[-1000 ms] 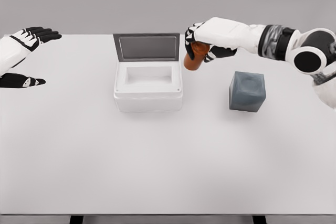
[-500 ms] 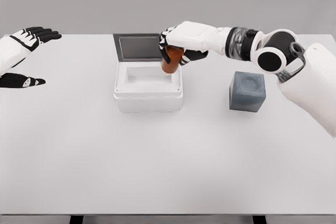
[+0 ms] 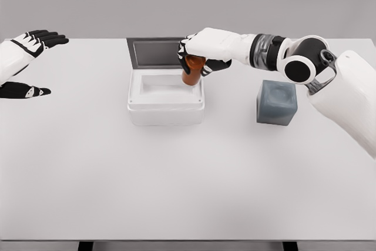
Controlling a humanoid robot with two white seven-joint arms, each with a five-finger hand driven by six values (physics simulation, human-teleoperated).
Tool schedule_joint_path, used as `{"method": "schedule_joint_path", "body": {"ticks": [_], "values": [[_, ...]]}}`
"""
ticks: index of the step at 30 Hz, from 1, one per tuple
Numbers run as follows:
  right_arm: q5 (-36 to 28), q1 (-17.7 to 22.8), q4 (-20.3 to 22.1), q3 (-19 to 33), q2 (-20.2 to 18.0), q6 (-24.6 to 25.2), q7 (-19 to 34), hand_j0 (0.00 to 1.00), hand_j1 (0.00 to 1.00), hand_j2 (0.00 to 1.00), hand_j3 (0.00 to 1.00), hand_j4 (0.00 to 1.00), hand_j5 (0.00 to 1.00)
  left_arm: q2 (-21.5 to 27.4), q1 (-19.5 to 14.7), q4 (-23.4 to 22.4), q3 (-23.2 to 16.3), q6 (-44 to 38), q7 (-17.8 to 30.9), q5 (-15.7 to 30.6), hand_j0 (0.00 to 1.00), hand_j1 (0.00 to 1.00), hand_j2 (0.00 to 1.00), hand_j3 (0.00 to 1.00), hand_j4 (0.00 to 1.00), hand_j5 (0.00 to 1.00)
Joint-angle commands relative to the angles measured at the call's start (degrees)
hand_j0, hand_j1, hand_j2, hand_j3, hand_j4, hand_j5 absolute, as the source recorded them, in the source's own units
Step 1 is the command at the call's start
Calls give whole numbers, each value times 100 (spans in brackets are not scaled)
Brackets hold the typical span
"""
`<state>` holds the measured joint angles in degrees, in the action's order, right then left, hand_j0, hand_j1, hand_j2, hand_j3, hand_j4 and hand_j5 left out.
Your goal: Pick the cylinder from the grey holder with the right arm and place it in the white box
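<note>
Right hand (image 3: 197, 57): fingers wrapped round the top of the cylinder (image 3: 191, 73), gripping it from above.
Cylinder: orange-brown, roughly upright, hanging over the right part of the white box (image 3: 166, 97) — lower end looks at or just inside the rim; cannot tell whether it touches bottom.
Step in hand: the placing — pick is done, cylinder is clear of the grey holder (image 3: 277, 102).
Next move: likely lower a little, then loosen the fingers; the box's right wall sits close to the cylinder, so it wants care.
Box lid (image 3: 163, 52): stands open behind the hand, near the knuckles.
Grey holder: empty, on the desk (image 3: 188, 174), right of the box, apart from it.
Left hand (image 3: 26, 48): far left, fingers spread, holding nothing.
</note>
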<state>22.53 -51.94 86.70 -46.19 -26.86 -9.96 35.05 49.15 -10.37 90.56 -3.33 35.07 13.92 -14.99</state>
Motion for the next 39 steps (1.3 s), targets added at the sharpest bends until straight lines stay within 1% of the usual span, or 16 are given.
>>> {"method": "schedule_joint_path", "body": {"ticks": [1,7,10,11,12,15,18,21,24,29,31,33,34,35,36,39], "values": [[-12,0,57,4,-29,2,-5,27,27,27,27,27,27,-2,0,6,-1,-7,-3,40,100,100,100,100,100,100],[-12,9,189,4,-65,2,-5,33,33,33,33,33,33,-2,0,-3,8,-7,-3,40,100,100,100,100,100,100],[-12,9,189,4,-73,-121,-5,66,66,66,66,66,66,-2,0,-3,-1,-7,-3,40,100,100,100,100,100,100],[-12,9,198,-4,-73,-121,-5,88,88,88,88,88,88,-2,0,-3,-1,-7,-3,40,100,100,100,100,100,100],[-12,9,207,-4,-73,-138,-5,100,100,100,100,100,100,-2,0,-3,-1,-7,-3,40,100,100,100,100,100,100],[-12,9,259,-4,-73,-121,-5,100,100,100,100,100,100,-2,0,-3,-1,-7,-3,40,100,100,100,100,100,100],[-56,-9,1173,197,-407,-103,-5,100,100,100,100,100,100,-2,0,-3,8,-7,-3,40,100,100,100,100,100,100],[-126,97,1393,1102,-592,-463,-5,100,100,100,100,100,100,-2,0,-3,8,-7,-3,40,100,100,100,100,100,100],[-381,562,1376,2324,-1075,-657,-5,100,100,100,100,100,100,-2,88,-3,-1,-7,-12,40,100,100,100,100,100,100],[-364,1722,1156,2781,-1576,-894,-5,100,100,100,100,100,100,33,35,-196,-80,-7,-3,189,100,100,100,100,100,100],[-320,2065,1016,2896,-1585,-956,-5,100,100,100,100,100,100,42,-96,-170,-369,-7,84,567,100,100,100,100,100,100],[-320,2136,919,2913,-1594,-956,-5,100,100,100,100,100,100,51,-422,-152,-985,-7,1234,2069,100,100,100,100,100,100],[-320,2136,945,2948,-1594,-947,-5,100,100,100,100,100,100,7,-501,-144,-1003,-7,1796,2517,100,100,100,100,100,100],[-328,2136,972,3045,-1594,-947,-5,100,100,100,100,100,100,-221,-843,-144,-994,-7,2108,3037,100,100,100,100,100,100],[-328,2179,954,3045,-1576,-938,-5,100,100,100,100,100,100,-607,-1107,-196,-968,-18,2108,3292,100,100,100,100,100,100],[-328,2461,972,3054,-1445,-929,-5,100,100,100,100,100,100,-854,-1573,-293,-1012,-1713,2108,3670,100,100,100,100,100,100]]}}
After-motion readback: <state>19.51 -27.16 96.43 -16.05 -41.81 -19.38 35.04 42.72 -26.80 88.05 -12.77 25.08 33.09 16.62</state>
